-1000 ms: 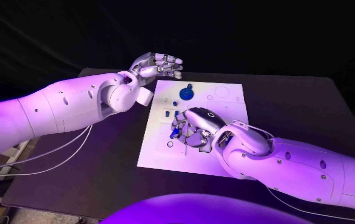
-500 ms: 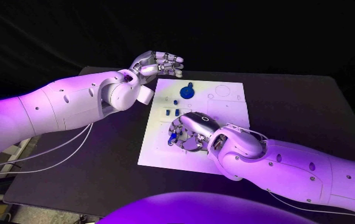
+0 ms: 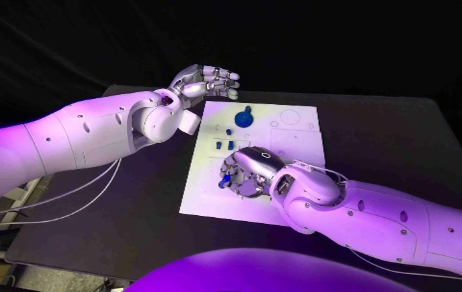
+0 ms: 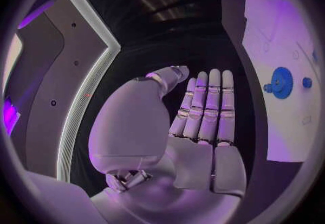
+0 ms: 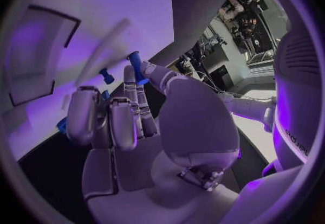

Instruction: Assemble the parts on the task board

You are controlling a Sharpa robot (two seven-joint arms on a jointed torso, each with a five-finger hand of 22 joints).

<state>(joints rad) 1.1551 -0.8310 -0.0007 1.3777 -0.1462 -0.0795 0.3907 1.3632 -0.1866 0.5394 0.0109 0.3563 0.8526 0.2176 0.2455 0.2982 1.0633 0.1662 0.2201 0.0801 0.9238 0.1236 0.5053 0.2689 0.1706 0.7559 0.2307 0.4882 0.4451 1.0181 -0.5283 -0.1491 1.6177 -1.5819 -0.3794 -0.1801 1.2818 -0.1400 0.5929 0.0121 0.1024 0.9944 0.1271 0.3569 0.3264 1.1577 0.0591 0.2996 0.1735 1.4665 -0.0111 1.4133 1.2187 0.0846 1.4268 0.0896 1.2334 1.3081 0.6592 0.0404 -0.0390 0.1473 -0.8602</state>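
Note:
The white task board [image 3: 294, 138] lies mid-table. My right hand [image 3: 248, 170] is low over its near-left part, fingers curled, pinching a small blue peg [image 3: 224, 180] between thumb and a finger; the right wrist view shows that peg [image 5: 135, 65] at the fingertips, just above the board [image 5: 102, 12]. A round blue part [image 3: 244, 119] stands at the board's far end, with small blue pieces [image 3: 219, 146] nearer the middle. My left hand [image 3: 205, 82] hovers beyond the board's far-left corner, holding nothing; its fingers [image 4: 206, 104] lie straight, with the round blue part [image 4: 281, 82] off to one side.
Black table [image 3: 385, 138] surrounds the board, with bare surface on the right. White cables [image 3: 67, 202] hang off the table's left edge. Two more small blue pieces [image 5: 106, 76] stand in the board close to my right fingertips.
My right hand has slid a little toward the board's near-left edge with the blue peg. The left hand has barely moved.

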